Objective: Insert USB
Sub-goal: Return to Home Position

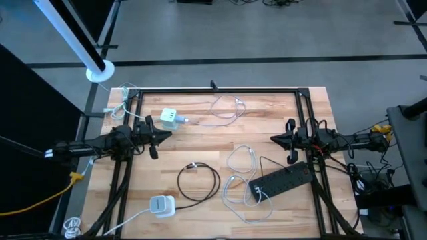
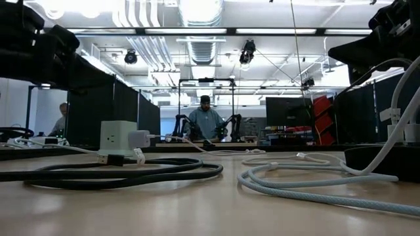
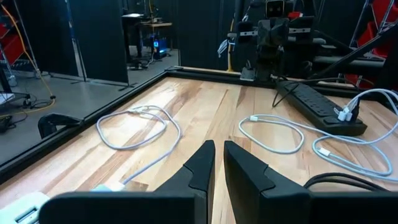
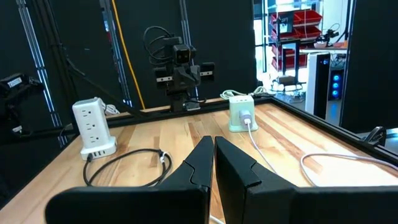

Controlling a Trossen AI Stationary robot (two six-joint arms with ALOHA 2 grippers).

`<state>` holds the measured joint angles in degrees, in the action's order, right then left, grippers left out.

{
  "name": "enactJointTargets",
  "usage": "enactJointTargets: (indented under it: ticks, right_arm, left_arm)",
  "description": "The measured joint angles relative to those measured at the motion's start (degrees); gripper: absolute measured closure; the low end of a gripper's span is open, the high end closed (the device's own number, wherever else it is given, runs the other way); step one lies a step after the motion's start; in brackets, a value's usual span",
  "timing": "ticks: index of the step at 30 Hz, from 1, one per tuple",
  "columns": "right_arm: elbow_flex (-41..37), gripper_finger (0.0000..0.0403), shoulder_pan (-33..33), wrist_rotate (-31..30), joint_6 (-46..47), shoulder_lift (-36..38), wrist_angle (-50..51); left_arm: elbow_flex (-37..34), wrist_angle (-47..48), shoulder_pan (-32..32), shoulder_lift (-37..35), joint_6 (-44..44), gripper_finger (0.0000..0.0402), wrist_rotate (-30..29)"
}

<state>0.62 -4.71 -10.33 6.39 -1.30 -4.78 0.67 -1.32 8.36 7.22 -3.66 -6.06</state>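
My left gripper [image 1: 167, 135] hangs shut and level above the table's left side, touching nothing. My right gripper [image 1: 273, 139] hangs shut above the right side, facing inward. A pale green charger cube [image 1: 171, 118] stands at the far left with a white cable [image 1: 225, 110] plugged into it. A white charger cube [image 1: 161, 205] stands near the front edge, joined to a coiled black cable [image 1: 198, 181]. A black power strip [image 1: 283, 180] lies at the near right with white cables [image 1: 241, 197] plugged into its end. A loose white USB cable [image 3: 273, 134] lies looped in the middle.
A black metal frame [image 1: 220, 90] runs along the table's far edge and both sides. Bare wood shows between the two grippers in the table's middle. In the low view, people sit at a desk [image 2: 205, 121] in the room behind.
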Motion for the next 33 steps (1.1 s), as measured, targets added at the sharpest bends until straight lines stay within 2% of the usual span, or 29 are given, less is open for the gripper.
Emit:
enactJointTargets:
  ticks: [33]
  right_arm:
    - [0.00,0.0403,0.02,0.02,1.07,0.00,-0.09]
  left_arm:
    - [0.04,0.07,0.00,0.57,-0.02,0.0379,0.04]
